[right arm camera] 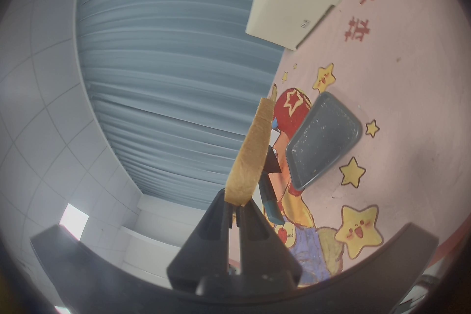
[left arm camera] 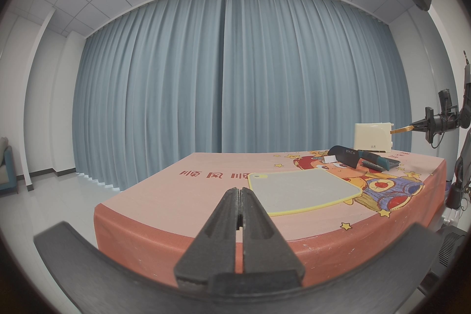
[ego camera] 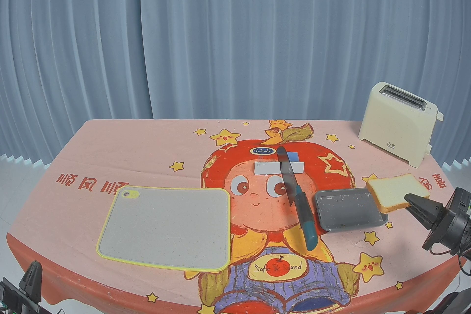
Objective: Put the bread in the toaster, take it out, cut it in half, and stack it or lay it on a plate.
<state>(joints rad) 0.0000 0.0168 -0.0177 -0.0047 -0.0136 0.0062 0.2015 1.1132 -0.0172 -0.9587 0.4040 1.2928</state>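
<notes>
While bread slice (ego camera: 395,190) is off the worktop (ego camera: 98,158), it is clamped by one edge in R tool (ego camera: 409,199). Slice is held roughly flat in the air near the worktop's right edge, above the right end of the grey plate (ego camera: 348,209). R wrist view confirms the tool's tips are pinched on the crust, w/ the rest of the slice standing clear of them.

Toaster (ego camera: 397,123): cream, upright at far right corner, slot facing up. It stands beyond the slice, no contact.

Knife (ego camera: 297,197): dark blade, teal handle. Lies diagonally at worktop centre, just left of plate, w/ blade across a small white block (ego camera: 267,168).

Cutting board (ego camera: 167,226): grey w/ yellow-green rim, flat on worktop, left of centre, apart from knife.

L tool (left arm camera: 240,192): low, off near left corner of worktop. Fingers pressed together, nothing between them.

Plate lies flat on the worktop, between knife and R tool.
</notes>
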